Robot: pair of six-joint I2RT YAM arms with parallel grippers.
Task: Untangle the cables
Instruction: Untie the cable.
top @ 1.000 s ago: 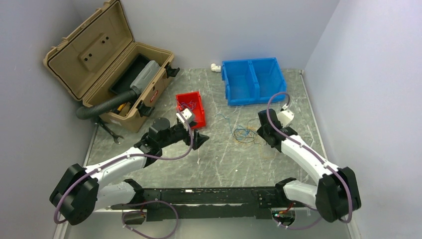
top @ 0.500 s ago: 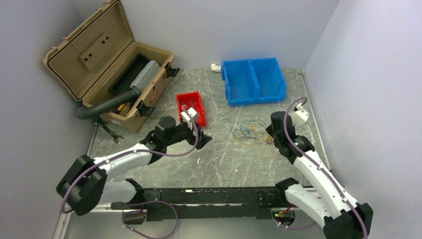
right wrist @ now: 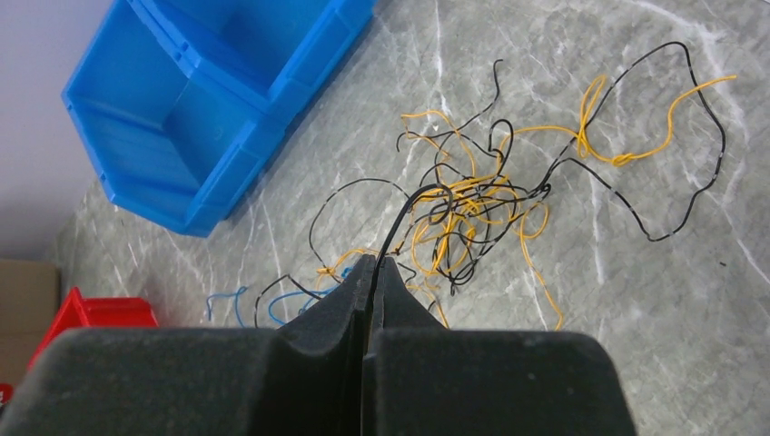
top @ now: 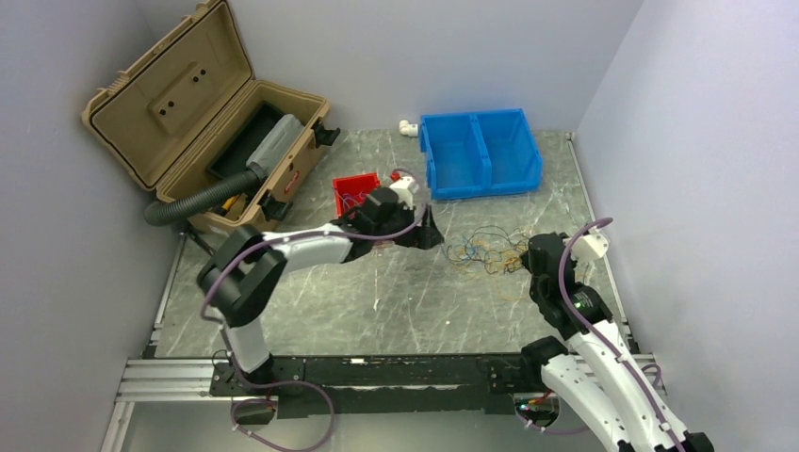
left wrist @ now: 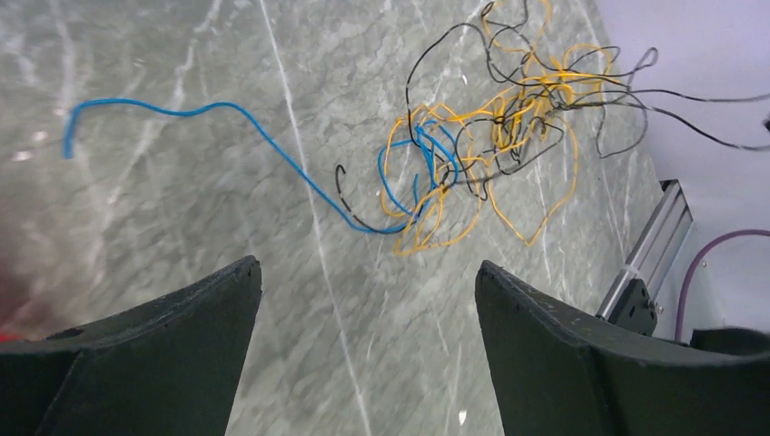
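A black strand of the cables was pinched in the closed right tool — the left tool was spread wide, empty.

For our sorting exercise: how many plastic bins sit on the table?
2: a small red plastic bin by the tan toolbox; a blue two-compartment plastic bin at the far edge.

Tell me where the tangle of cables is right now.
In the top view, the cables lie right of centre, nearer the arms than the blue bin, between the left gripper and the right gripper.
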